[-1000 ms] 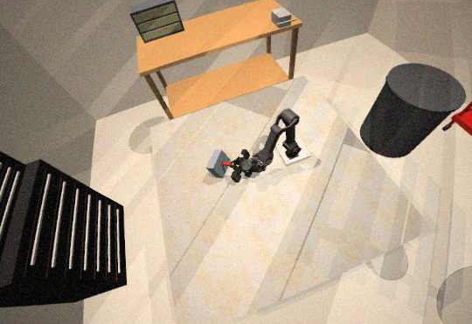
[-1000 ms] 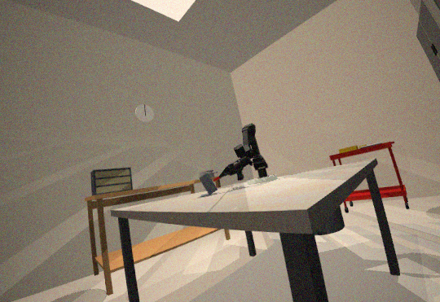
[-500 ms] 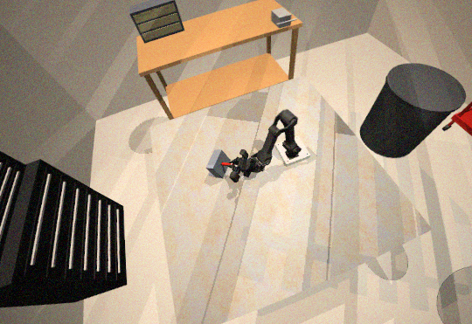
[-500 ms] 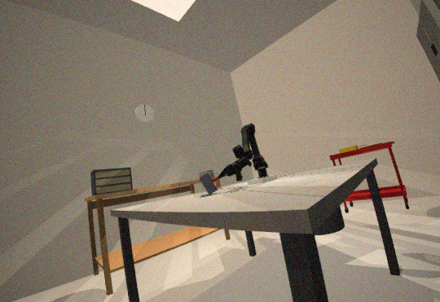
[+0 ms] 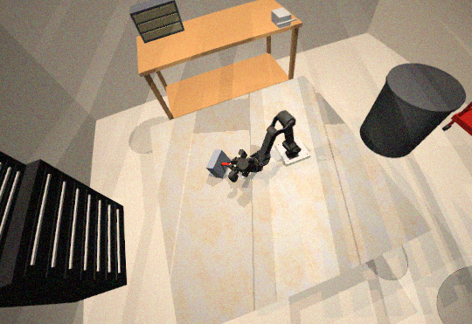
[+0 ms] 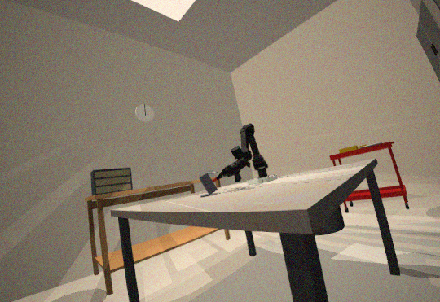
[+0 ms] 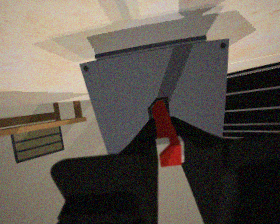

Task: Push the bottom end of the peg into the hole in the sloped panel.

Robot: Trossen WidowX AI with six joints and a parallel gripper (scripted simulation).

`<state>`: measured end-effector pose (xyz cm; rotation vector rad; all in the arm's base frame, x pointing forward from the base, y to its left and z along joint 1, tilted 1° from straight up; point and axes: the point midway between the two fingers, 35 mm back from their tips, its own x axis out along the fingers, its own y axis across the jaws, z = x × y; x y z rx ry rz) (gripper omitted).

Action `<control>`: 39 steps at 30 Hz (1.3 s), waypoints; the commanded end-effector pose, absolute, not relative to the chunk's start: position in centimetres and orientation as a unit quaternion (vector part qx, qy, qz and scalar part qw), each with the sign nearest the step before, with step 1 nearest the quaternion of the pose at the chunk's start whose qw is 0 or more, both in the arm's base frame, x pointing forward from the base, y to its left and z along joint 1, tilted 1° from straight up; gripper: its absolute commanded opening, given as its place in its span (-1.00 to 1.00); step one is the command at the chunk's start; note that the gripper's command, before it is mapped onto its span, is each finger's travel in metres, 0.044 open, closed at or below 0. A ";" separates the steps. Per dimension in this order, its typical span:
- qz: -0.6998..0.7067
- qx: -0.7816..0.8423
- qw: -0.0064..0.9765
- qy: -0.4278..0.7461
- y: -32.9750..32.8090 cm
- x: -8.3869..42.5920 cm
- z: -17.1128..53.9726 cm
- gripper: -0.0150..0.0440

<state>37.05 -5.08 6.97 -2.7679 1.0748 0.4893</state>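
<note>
The red peg (image 5: 225,164) (image 6: 214,180) (image 7: 163,122) is held between the fingers of my gripper (image 5: 230,164) (image 6: 218,177) (image 7: 161,123), which is shut on it. The grey-blue sloped panel (image 5: 216,162) (image 6: 208,183) (image 7: 124,90) stands in front of the fingers. In the wrist view the peg's far end is at the dark-rimmed hole (image 7: 151,107) and covers most of it; dark rim shows at its left and top. A stretch of peg shows between fingertips and panel. How deep the end sits, and whether the flat sides match, cannot be told.
The work table (image 6: 261,203) carries the arm and panel. Beyond it are a wooden bench (image 5: 210,35) (image 6: 151,193) with a drawer unit (image 5: 158,19) (image 6: 112,181) (image 7: 38,143), a dark bin (image 5: 406,113), a black slatted unit (image 5: 65,231) (image 7: 257,100) and a red cart (image 6: 375,193).
</note>
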 end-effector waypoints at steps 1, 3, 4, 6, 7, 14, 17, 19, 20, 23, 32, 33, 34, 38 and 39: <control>0.163 -0.919 0.065 0.354 -5.2 37.3 6.9 -0.49; 0.163 -0.919 0.065 0.354 -5.2 37.4 6.9 -0.49; 0.163 -0.919 0.065 0.354 -5.3 37.5 6.8 -0.49; 0.163 -0.919 0.065 0.354 -5.4 37.5 6.8 -0.49; 0.163 -0.919 0.065 0.354 -5.4 37.6 6.8 -0.49; 0.163 -0.919 0.065 0.354 -5.7 37.9 6.7 -0.49; 0.163 -0.919 0.065 0.354 -5.7 38.0 6.6 -0.49; 0.163 -0.919 0.065 0.354 -5.8 38.0 6.6 -0.49; 0.163 -0.919 0.065 0.354 -5.8 38.0 6.6 -0.49; 0.163 -0.919 0.065 0.354 -5.8 38.1 6.6 -0.49; 0.162 -0.918 0.066 0.357 -5.9 38.0 6.6 -0.49; 0.162 -0.918 0.066 0.357 -5.9 38.0 6.6 -0.40; 0.162 -0.918 0.066 0.357 -5.9 38.0 6.6 -0.31; 0.162 -0.918 0.066 0.357 -5.9 38.0 6.6 0.04; 0.162 -0.918 0.066 0.357 -5.9 38.0 6.6 0.13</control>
